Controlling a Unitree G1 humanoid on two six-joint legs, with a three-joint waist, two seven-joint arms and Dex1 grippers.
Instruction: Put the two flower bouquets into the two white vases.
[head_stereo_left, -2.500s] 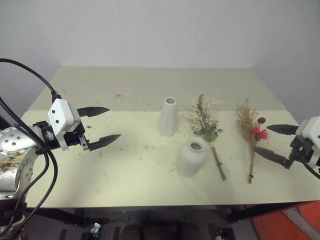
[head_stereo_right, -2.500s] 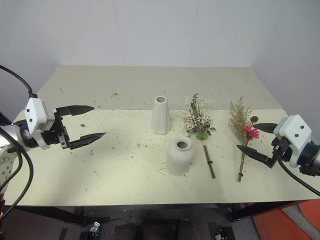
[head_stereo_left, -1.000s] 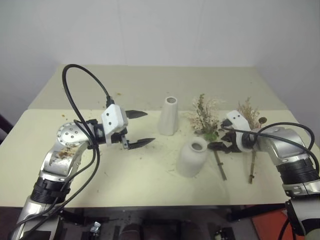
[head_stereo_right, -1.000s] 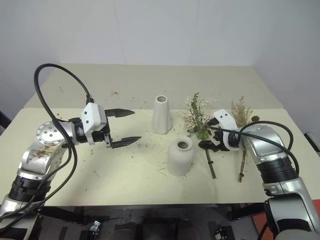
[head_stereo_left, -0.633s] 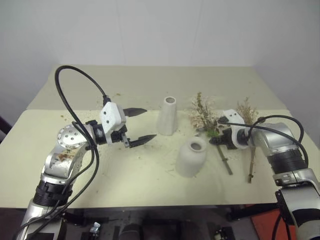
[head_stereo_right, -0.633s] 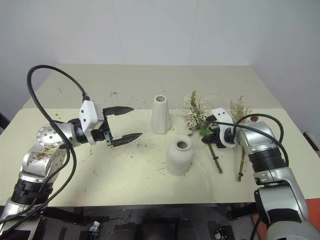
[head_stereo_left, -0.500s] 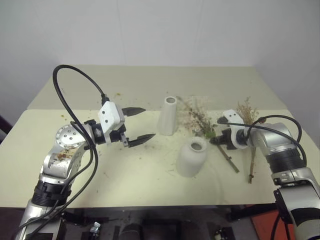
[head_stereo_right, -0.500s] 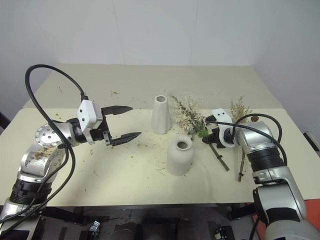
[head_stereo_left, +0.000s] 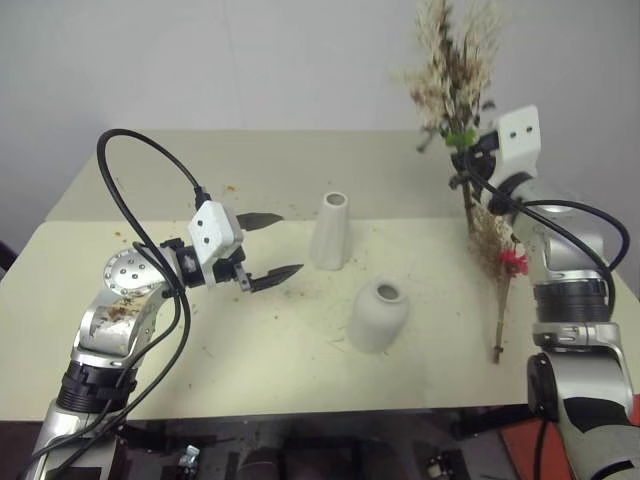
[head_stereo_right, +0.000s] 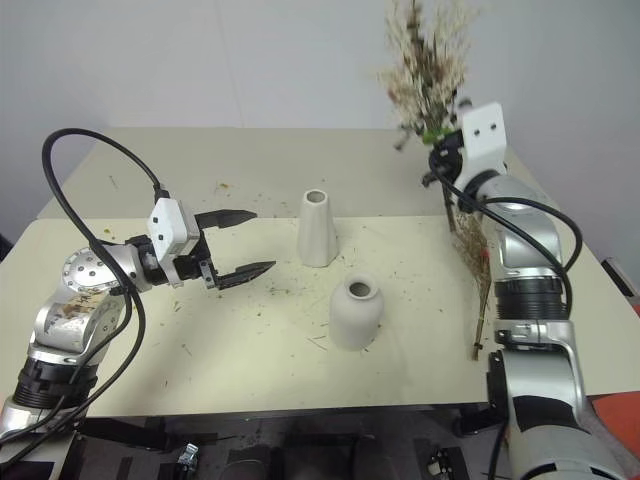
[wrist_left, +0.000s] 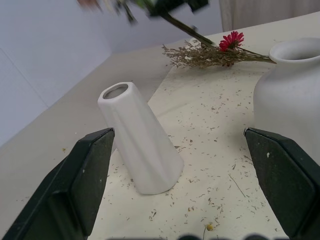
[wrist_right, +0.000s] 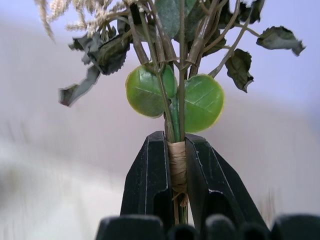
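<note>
The right claw (wrist_right: 175, 165), clenched on the bound stem of the cream-white bouquet (head_stereo_left: 455, 70), has swung it off the surface (head_stereo_left: 250, 350) to the upper right of the frame, stems hanging down. The grass bouquet (head_stereo_left: 502, 270) still lies at right. The left claw (head_stereo_left: 268, 245) stays released near the tall vase (head_stereo_left: 329, 232); the squat vase (head_stereo_left: 378, 314) stands centre. The next job is probably lowering the stems into a vase mouth.

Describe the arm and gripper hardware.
Silver-grey metal arm links with black joint bands. Each wrist has a white boxy housing with small dark dots. Left gripper and right gripper have black, tapered, pointed jaws. Thick black cables loop along both arms.
</note>
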